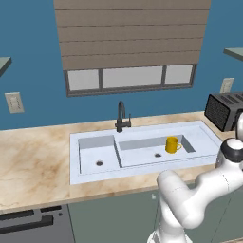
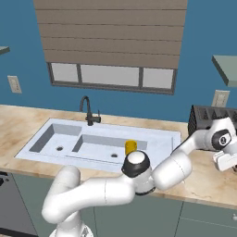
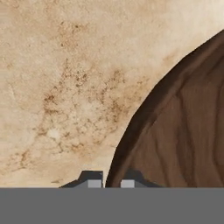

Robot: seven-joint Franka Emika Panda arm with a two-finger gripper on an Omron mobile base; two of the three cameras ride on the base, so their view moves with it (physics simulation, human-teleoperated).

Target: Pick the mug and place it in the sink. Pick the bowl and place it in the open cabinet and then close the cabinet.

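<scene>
Clamped on the rim of the dark wooden bowl, the gripper is pinching its two finger tips nearly together, one on each side of the rim, at 6 o'clock in the hand view, with the bowl sitting on the marbled beige countertop. Farther off in the left base view, a yellow mug is standing upright in the larger basin of the pale sink, toward 3 o'clock from the black faucet, while a dark toaster is sitting on the counter at the far right.
</scene>
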